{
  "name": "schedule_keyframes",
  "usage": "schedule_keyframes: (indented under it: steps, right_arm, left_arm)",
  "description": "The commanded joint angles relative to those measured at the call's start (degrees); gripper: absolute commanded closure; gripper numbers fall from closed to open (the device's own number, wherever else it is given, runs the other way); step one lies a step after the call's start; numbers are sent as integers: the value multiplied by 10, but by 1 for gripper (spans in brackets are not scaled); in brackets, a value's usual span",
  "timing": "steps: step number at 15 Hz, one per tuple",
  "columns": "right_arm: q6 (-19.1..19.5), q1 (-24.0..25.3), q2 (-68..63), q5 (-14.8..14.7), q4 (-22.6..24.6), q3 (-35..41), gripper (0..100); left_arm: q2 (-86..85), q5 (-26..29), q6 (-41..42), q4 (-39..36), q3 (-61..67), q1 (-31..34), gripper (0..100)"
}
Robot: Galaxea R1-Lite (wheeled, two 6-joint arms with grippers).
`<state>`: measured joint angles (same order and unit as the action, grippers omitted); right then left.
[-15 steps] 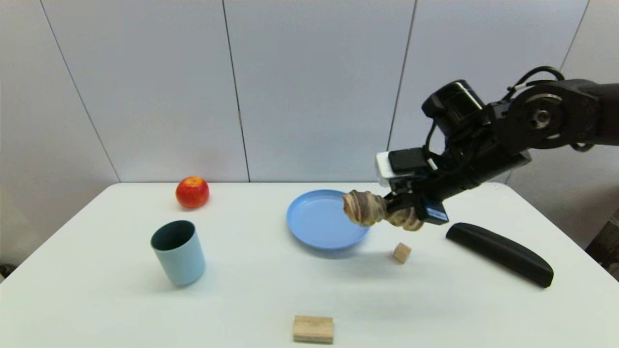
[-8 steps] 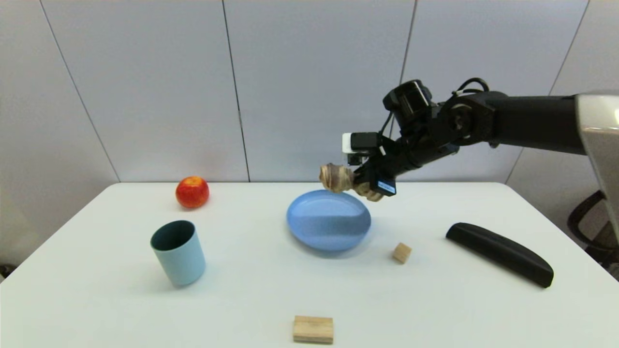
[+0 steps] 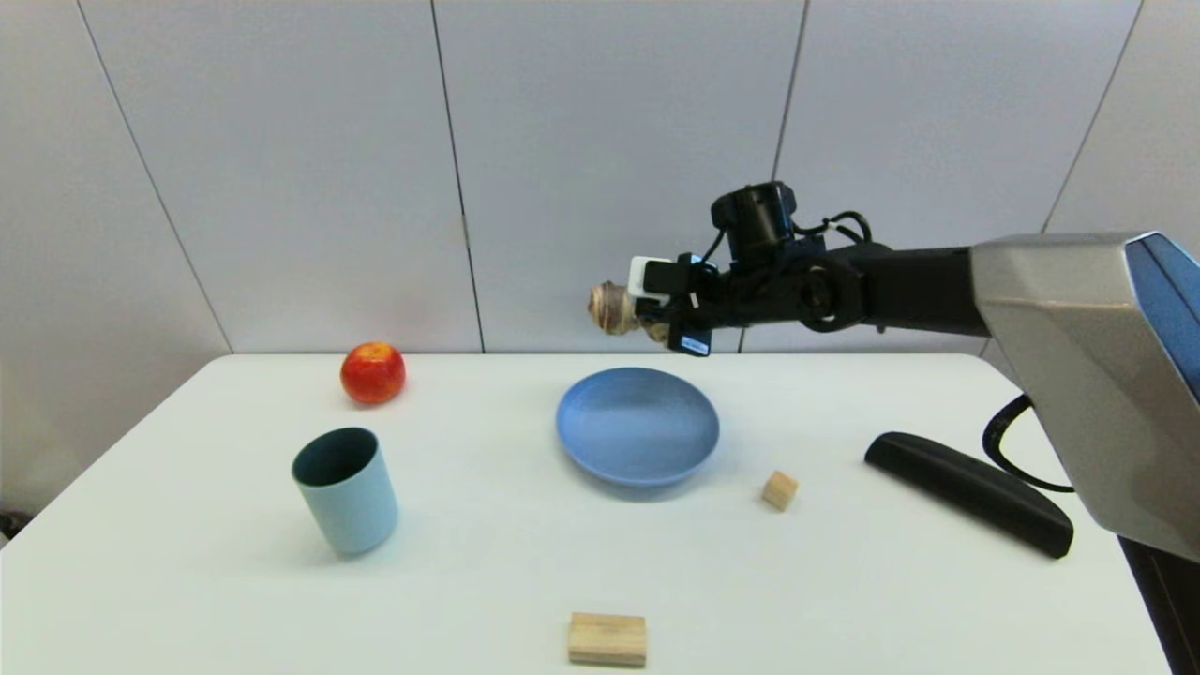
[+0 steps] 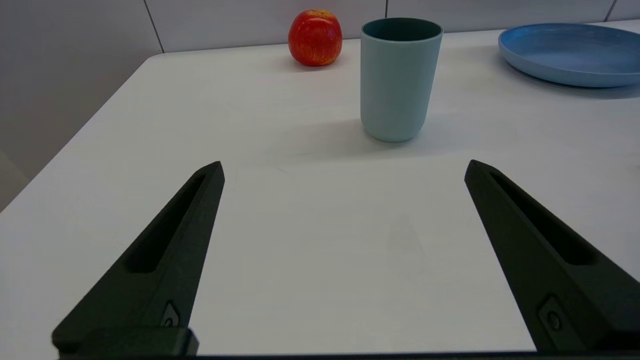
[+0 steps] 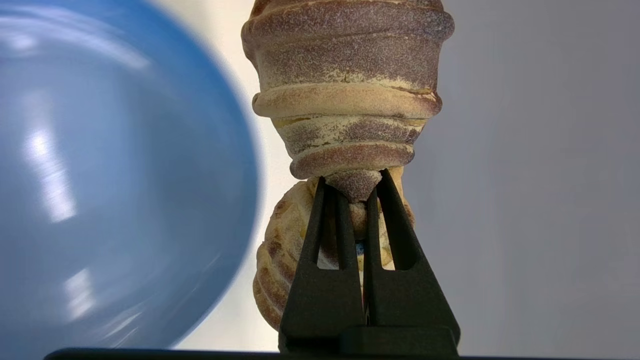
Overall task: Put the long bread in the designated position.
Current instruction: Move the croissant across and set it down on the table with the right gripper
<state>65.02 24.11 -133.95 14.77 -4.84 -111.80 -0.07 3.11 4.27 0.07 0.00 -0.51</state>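
— Where is the long bread (image 3: 614,307)?
— In the air above the far edge of the blue plate (image 3: 637,433), near the back wall, clear of the counter (image 3: 487,562).
— What holds it?
— The right gripper (image 3: 656,323), fingers pinched narrow on its middle.
— And the left gripper (image 4: 345,170)?
— Spread wide, low over the counter, facing the cup (image 4: 401,77).

blue plate (image 3: 637,436) beneath carried bread (image 3: 614,307), cup (image 3: 347,487) leftward
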Motion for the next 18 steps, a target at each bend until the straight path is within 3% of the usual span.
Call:
schedule_keyframes:
  steps: [1,6,14,18]
  right_arm:
    - [34,1,-38,1,66,0,100]
    - [70,0,-72,-9,78,-1,100]
    - [85,1,-100,-19,137,-3,100]
    - [85,5,-104,-38,140,-4,100]
  left_arm:
    - [1,1,0,0,1,0,0]
    - [1,1,0,0,1,0,0]
    - [1,0,0,0,1,0,0]
    - [1,0,0,0,1,0,0]
